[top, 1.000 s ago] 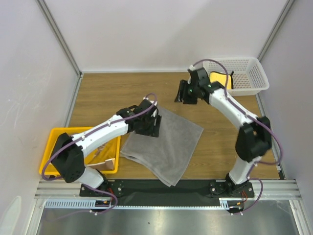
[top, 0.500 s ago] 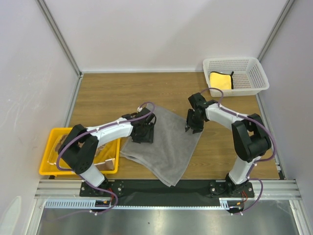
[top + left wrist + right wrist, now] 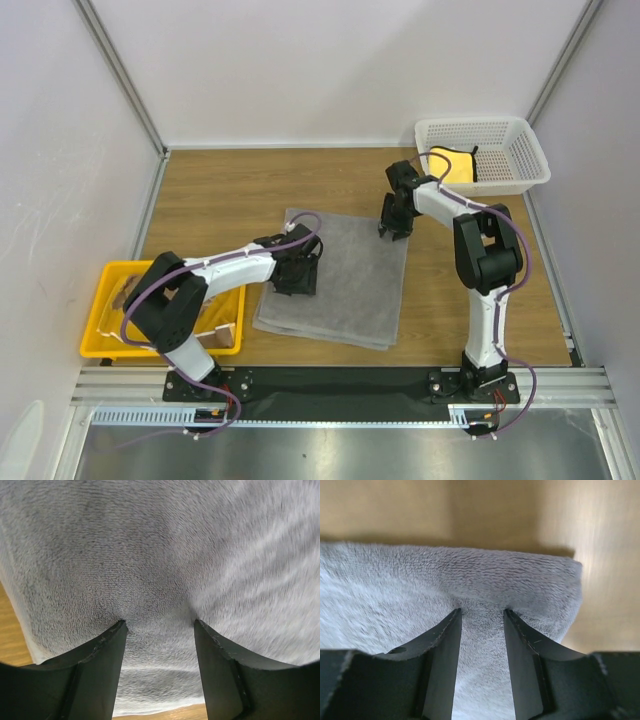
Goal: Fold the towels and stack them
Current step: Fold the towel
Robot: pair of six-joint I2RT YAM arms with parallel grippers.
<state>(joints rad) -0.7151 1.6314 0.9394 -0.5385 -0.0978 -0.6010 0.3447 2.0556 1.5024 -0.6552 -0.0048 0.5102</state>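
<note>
Grey towel point(image 3: 350, 290), one, lies flat; one yellow towel point(image 3: 452, 165) in one basket point(image 3: 480, 122).

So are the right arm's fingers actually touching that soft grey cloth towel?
Touching. The right wrist view shows the right fingers pressing their tips into the soft grey cloth towel near its corner, its pile dimpled.

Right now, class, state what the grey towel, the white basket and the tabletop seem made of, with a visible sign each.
Grey towel: soft matte fleece; fuzzy pile. White basket: probably moulded plastic; regular mesh walls. Tabletop: wood or wood-look laminate; brown grain, slight sheen.
</note>
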